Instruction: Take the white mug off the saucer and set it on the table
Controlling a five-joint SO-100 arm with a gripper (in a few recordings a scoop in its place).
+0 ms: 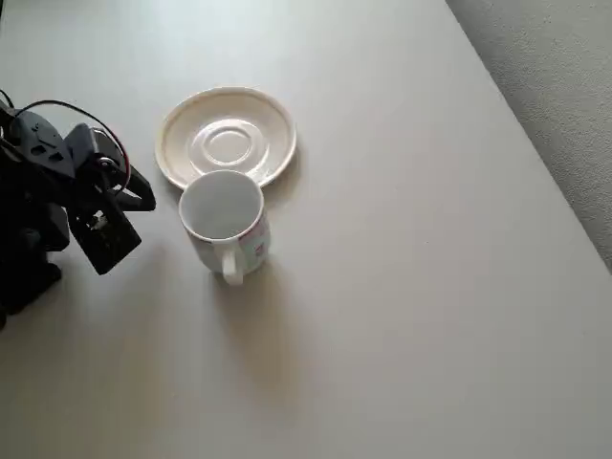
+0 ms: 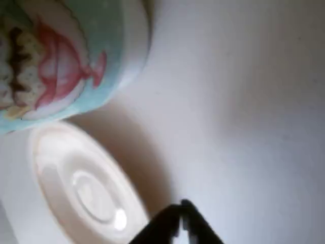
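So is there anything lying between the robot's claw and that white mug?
No. In the overhead view only bare table separates the gripper from the white mug.

Grey textured floor (image 1: 555, 86) at upper right of overhead view, past a diagonal edge. Plain off-white matte surface elsewhere. Soft, even light; faint shadows falling toward the bottom of the picture.

Grey textured floor (image 1: 555, 86) lay past the tabletop's slanting edge, filling the upper right corner of the overhead view
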